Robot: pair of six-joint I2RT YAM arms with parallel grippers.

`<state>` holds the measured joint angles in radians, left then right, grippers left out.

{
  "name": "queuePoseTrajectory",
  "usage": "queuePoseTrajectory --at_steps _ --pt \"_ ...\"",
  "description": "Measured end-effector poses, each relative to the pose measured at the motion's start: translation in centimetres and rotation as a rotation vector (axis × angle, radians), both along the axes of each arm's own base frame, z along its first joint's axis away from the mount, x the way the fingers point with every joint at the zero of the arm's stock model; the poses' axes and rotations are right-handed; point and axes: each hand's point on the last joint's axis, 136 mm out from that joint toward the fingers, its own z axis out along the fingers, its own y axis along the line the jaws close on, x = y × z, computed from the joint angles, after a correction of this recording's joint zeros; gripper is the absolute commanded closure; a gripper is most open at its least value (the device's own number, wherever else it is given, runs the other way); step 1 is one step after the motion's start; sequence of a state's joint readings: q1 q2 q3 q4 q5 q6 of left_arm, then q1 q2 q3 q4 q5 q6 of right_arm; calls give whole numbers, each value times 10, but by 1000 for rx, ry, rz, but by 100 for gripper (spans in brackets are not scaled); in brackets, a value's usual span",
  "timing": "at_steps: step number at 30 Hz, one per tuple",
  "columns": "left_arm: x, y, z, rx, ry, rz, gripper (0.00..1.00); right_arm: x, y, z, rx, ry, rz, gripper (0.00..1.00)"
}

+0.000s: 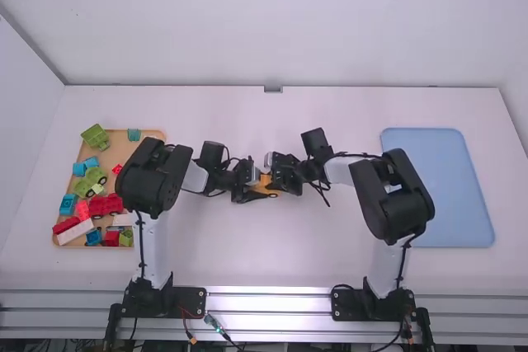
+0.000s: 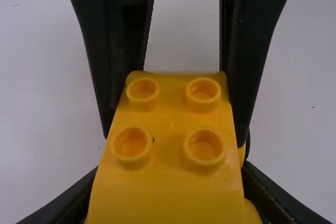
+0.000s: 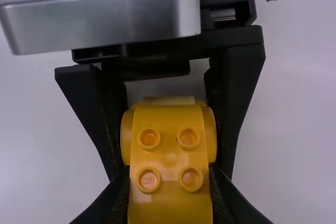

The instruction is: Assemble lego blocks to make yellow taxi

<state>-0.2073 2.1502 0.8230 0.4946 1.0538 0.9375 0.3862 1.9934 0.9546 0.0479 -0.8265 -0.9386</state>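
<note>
The left gripper (image 1: 253,190) has its jaws parted by the width of a yellow studded block (image 2: 173,195), one finger along each flank. The right gripper (image 1: 279,177) closes the same way, a finger on either side of yellow studded brickwork (image 3: 169,156) with rounded sides. The grippers face each other, nearly meeting, with the yellow work between them near the middle of the white table (image 1: 247,269); a dark wheel (image 1: 273,195) shows at its near edge.

The left arm's wrist and forearm run roughly level toward the right. Its black elbow (image 1: 154,175) is bent sharply, the white lower link dropping almost straight to the base. The right arm mirrors it: forearm angled leftward and a little away from the camera, elbow (image 1: 392,195) out to the right, lower link slanting down to its base.

Left of the left arm, partly behind its elbow, a tan tray (image 1: 86,151) carries green, blue, red and white blocks. Beyond the right elbow lies a light-blue tray (image 1: 445,187).
</note>
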Motion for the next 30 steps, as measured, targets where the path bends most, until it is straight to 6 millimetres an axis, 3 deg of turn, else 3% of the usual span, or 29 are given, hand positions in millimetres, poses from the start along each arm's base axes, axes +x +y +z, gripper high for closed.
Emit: queuePoseTrajectory --at_steps 5,18,30 --pt "0 0 0 1 -1 0 65 0 0 0 -2 4 -6 67" --pt "0 0 -1 3 -1 3 67 2 0 -2 -15 22 -28 64" --pt "-2 -4 0 3 -1 -10 67 3 -7 -4 14 33 -20 49"
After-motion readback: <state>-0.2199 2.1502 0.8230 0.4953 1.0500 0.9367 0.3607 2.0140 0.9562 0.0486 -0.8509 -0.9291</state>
